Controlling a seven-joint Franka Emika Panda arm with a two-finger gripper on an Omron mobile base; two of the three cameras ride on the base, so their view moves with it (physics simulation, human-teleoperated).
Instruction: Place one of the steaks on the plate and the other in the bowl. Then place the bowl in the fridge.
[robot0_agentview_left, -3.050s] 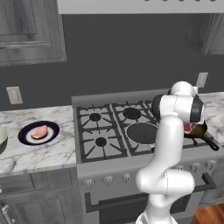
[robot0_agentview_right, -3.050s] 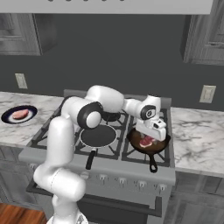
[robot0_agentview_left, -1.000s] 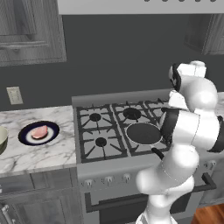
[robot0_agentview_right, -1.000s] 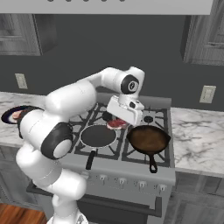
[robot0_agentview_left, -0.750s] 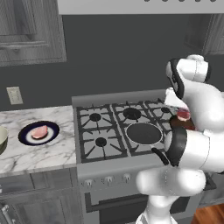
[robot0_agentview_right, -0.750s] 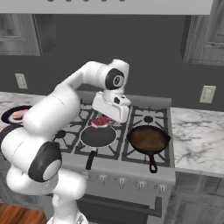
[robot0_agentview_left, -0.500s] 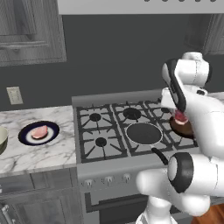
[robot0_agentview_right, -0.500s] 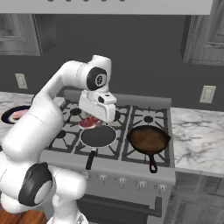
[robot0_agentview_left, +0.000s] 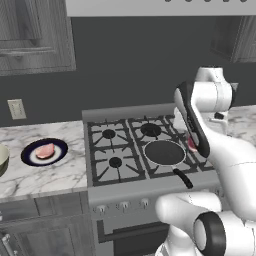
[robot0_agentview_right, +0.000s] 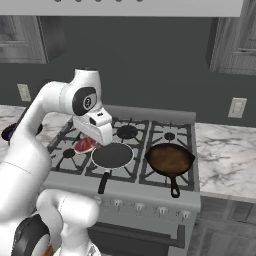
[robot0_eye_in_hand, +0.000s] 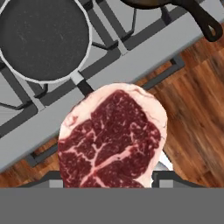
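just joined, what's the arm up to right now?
The gripper is holding the dark marbled steak in the air above the stove, roughly in line with the round black pan but nearer the robot. The brown skillet sits empty on a right-hand burner. The pale pink steak lies on the plate on the counter to the left of the stove, and the edge of the bowl shows just beyond the plate.
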